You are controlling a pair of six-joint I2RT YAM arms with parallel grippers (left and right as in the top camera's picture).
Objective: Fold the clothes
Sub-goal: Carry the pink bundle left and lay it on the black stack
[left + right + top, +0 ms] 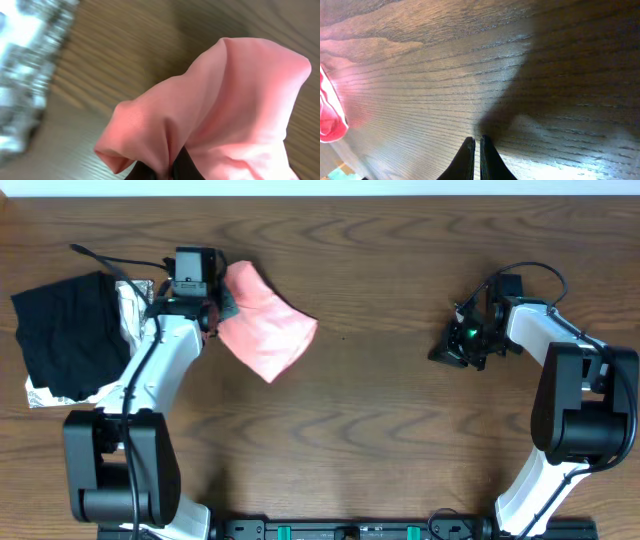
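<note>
On the left half of the wooden table (380,410), whose brown top showed long wavy grain, the T-shirt (265,330) lay bunched into a rough, lopsided wedge, just beside a stack of other cloth and well apart from the right arm. Its fabric was thin, smooth and salmon-pink, matte in the overhead view, and gathered into soft folds, not spread flat. The left gripper (169,171) was pinched shut on a bunch of that fabric: the left wrist view showed two dark fingertips at the bottom edge with pink cloth drawn in between them, creases fanning out from the pinch and a rounded fold rising above the wood. That close view gave the drape and soft sheen of the cloth, which the overhead view flattened into a single pink shape. To the left of the arm, the black garment (65,330) lay folded in a dull, dark block on top of the silvery cloth (50,392), whose crinkled, shiny edge stuck out beneath it; the left wrist view caught this only as a blurred glittering patch. The right gripper (476,150) sat on the far right side, its slim dark tips nearly touching with nothing between them, over bare, finely lined wood, with its shadow cast on the wood beside it. The right wrist view also caught a sliver of the pink cloth at its left edge.
</note>
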